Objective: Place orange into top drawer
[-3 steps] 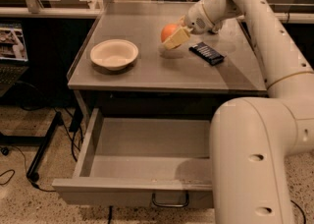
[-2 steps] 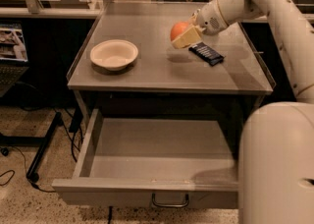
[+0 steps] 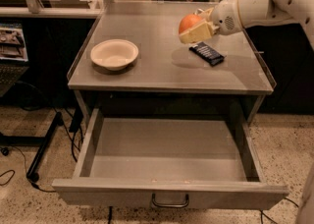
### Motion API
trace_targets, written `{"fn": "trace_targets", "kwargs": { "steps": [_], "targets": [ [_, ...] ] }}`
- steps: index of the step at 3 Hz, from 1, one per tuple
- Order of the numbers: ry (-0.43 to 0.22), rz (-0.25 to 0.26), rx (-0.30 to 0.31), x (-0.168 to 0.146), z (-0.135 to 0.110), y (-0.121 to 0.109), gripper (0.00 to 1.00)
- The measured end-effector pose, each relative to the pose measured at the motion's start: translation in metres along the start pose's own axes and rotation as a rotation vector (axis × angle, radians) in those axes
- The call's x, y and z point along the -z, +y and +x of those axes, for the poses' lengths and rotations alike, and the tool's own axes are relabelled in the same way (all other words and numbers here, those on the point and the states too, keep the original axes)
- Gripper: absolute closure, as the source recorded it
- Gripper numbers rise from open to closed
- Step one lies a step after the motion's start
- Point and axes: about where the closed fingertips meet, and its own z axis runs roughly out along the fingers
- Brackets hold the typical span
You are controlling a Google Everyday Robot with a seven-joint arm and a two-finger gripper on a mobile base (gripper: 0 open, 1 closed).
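here we are at the grey table, and the gripper (image 3: 192,25) is up over the right rear part of the tabletop (image 3: 147,73), its cream fingers (image 3: 197,33) clamped on the orange (image 3: 188,20). the fruit is held in the air, clear of the surface, with one finger under it and its round top showing bright above. the white arm (image 3: 255,3) reaches in from the upper right corner of the view, wrist pointing left.

just below and to the right of the orange, a dark packet (image 3: 207,54) lies flat and angled on the tabletop, not touching the gripper (what kind of packet it is, i cannot tell). a soft shadow (image 3: 184,61) sits on the table beside the packet, under the held fruit.

over on the left side of the tabletop, a cream bowl (image 3: 114,54) stands upright, well apart from the orange.

and down front, the top drawer (image 3: 122,191) is pulled out wide toward the camera. its grey floor and side walls are in plain view, and its curved metal handle (image 3: 170,201) sits at the centre of the flat front. the orange is above the tabletop, behind the drawer's opening and higher: not over the drawer, not in it.

speckled floor (image 3: 289,144) lies around the table, and a black stand leg (image 3: 45,145) slants down at the left.
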Motion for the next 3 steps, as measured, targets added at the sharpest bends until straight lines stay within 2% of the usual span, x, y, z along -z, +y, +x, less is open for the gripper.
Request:
{"fn": "trace_targets", "kwargs": {
  "steps": [1,2,3],
  "targets": [
    [0.000,-0.002,0.000,-0.001,0.000,0.000,1.00],
    [0.004,-0.021,0.002,-0.007,0.000,0.011,1.00],
    [-0.024,-0.030,-0.018,-0.002,0.001,0.038,1.00]
  ]
}}
